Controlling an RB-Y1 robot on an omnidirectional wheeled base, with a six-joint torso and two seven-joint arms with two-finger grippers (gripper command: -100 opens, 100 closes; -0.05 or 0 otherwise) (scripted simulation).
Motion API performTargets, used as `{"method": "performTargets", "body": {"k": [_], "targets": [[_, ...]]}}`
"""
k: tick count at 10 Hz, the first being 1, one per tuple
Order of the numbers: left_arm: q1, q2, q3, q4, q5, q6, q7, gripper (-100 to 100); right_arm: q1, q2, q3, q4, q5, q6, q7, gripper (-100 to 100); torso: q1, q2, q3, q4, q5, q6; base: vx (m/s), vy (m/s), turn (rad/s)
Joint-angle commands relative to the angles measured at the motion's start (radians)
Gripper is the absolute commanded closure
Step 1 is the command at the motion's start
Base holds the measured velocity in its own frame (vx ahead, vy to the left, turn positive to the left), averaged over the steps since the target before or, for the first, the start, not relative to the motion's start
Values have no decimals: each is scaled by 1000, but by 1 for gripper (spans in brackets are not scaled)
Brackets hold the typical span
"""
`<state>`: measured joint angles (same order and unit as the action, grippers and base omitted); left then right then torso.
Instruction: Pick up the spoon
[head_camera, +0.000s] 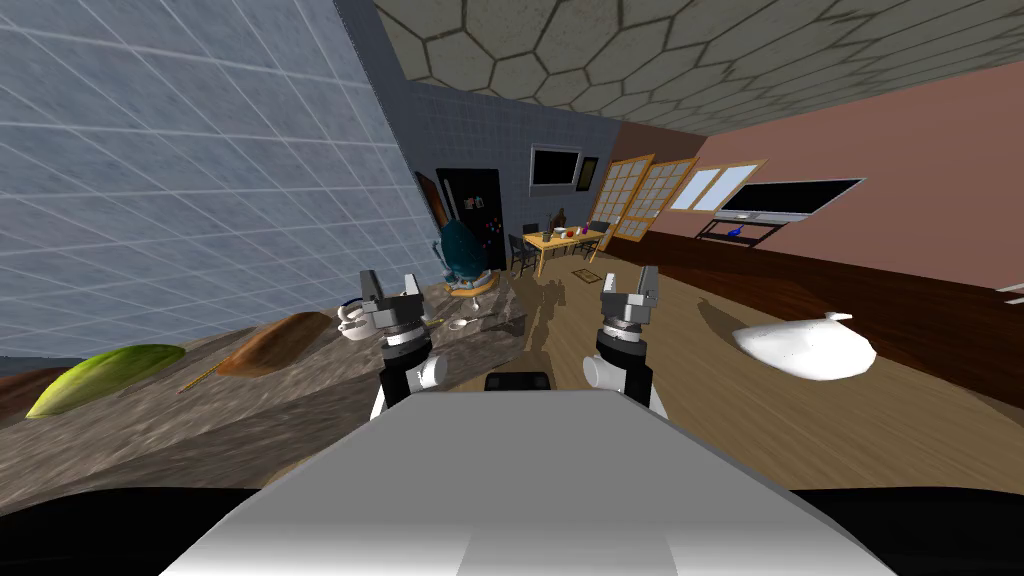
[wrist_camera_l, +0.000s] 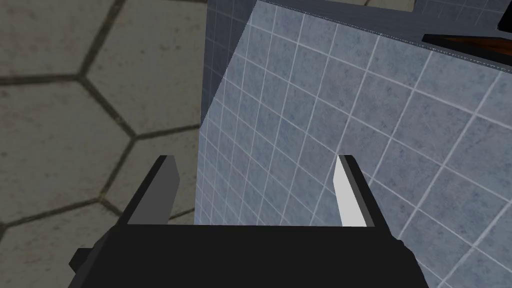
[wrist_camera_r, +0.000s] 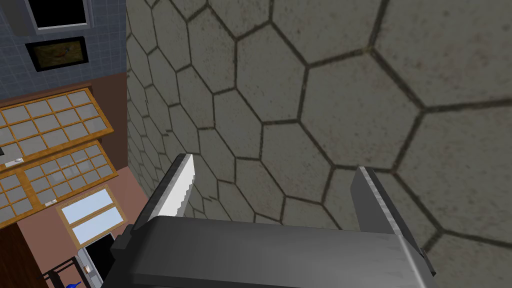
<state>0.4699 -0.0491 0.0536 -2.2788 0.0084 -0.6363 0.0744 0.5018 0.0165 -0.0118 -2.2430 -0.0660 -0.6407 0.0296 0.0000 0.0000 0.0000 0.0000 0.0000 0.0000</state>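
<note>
At the lower left of the head view, a mottled brown-grey stone counter (head_camera: 300, 400) carries a flat green leaf-shaped thing (head_camera: 105, 375), a flat brown leaf-shaped thing (head_camera: 275, 340) and a small white cup-like piece (head_camera: 350, 318). The left gripper (head_camera: 390, 282) is raised just right of that piece, its blades spread wide apart. Right of it, near the frame's middle, what seems to be a small pale spoon (head_camera: 458, 324) lies on the counter, though it is tiny. Further right, the right gripper (head_camera: 628, 280) is raised over the wooden floor (head_camera: 700, 420), likewise spread, and a smooth white rounded lump (head_camera: 805, 348) lies at the right.
</note>
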Motion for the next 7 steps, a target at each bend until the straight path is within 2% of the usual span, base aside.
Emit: {"method": "performTargets", "body": {"k": [1, 4, 7], "targets": [[-5, 45, 3, 8, 3, 8, -3, -100, 0, 0, 0, 0, 0, 0, 0, 0, 0, 0, 0, 0, 0, 0, -12, 11, -39], [-25, 134, 13, 38, 13, 39, -12, -100, 0, 0, 0, 0, 0, 0, 0, 0, 3, 2, 1, 0, 1, 0, -33, 36, -76], [-59, 221, 27, 86, 29, 95, -28, -100, 0, 0, 0, 0, 0, 0, 0, 0, 4, 3, 2, 1, 1, 0, -52, 50, -111]]}}
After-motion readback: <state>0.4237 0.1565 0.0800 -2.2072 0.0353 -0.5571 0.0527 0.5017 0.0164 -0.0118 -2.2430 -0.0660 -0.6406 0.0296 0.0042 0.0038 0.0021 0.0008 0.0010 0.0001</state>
